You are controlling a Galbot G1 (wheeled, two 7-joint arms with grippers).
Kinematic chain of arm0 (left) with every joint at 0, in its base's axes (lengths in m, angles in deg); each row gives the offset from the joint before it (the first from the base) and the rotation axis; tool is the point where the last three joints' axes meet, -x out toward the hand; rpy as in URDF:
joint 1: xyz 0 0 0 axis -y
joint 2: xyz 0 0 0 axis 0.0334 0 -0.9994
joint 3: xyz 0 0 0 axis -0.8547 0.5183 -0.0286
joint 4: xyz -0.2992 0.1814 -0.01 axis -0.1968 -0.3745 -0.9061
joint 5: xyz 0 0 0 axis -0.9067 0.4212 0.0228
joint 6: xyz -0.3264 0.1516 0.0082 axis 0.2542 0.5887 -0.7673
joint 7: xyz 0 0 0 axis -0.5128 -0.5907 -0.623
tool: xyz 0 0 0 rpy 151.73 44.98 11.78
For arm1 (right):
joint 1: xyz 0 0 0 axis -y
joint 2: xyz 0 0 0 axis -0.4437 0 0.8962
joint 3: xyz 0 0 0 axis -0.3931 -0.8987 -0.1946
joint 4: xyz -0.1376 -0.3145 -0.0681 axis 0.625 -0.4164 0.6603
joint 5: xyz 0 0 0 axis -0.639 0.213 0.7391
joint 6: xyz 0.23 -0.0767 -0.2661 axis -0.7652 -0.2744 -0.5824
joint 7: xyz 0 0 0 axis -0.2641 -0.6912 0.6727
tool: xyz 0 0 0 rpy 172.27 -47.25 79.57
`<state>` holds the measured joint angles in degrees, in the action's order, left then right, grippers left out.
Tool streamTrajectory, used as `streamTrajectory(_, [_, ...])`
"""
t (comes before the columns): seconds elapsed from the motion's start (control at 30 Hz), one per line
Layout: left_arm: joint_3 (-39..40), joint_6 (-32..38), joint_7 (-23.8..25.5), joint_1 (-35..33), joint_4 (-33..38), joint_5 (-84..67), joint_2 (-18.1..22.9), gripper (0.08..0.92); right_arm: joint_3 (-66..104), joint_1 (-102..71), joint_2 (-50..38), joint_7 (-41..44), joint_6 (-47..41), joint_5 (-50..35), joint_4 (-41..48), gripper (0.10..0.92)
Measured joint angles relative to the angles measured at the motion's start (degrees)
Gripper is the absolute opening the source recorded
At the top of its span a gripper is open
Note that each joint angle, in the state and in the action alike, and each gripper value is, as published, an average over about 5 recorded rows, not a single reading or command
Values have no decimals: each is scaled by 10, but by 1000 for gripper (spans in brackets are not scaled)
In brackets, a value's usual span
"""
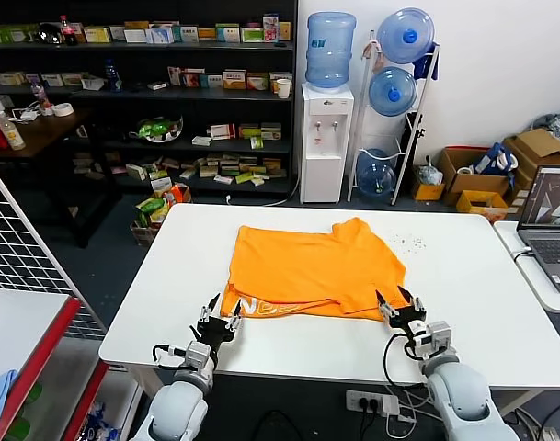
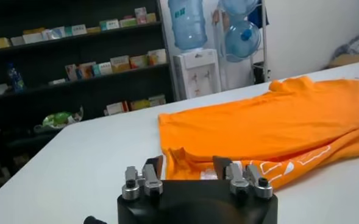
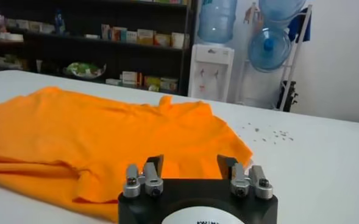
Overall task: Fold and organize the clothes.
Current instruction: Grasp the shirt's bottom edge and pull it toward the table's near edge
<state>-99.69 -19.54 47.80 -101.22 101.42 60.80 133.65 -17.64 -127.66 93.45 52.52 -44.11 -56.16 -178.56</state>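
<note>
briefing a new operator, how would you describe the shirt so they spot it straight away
Find the white table in front of the robot. On its middle lies the T-shirt, bright orange and partly folded, with white lettering showing along its near edge, between the left pincer and right pincer. Nothing else on the table is orange.

The right gripper (image 3: 190, 165) hovers with fingers spread at the edge of the rumpled orange shirt (image 3: 106, 137) lying on the white table (image 3: 313, 158).

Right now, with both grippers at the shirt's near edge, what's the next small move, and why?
Probably ease both forward and close on the near hem. The left gripper and right gripper sit open at the near corners of the shirt, and neither holds fabric yet.
</note>
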Motion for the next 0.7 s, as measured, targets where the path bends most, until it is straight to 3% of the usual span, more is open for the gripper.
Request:
streamTrajectory(0.2, [2, -18, -4, 2, 3, -22, 1, 814, 17, -23, -5, 2, -13, 2, -13, 822])
streamTrajectory(0.37, [5, -31, -6, 7, -2, -36, 5, 815, 19, -29, -4, 2, -19, 7, -12, 784])
streamTrajectory(0.7, [2, -55, -7, 10, -21, -49, 6, 568, 13, -22, -1, 1, -34, 13, 12, 498])
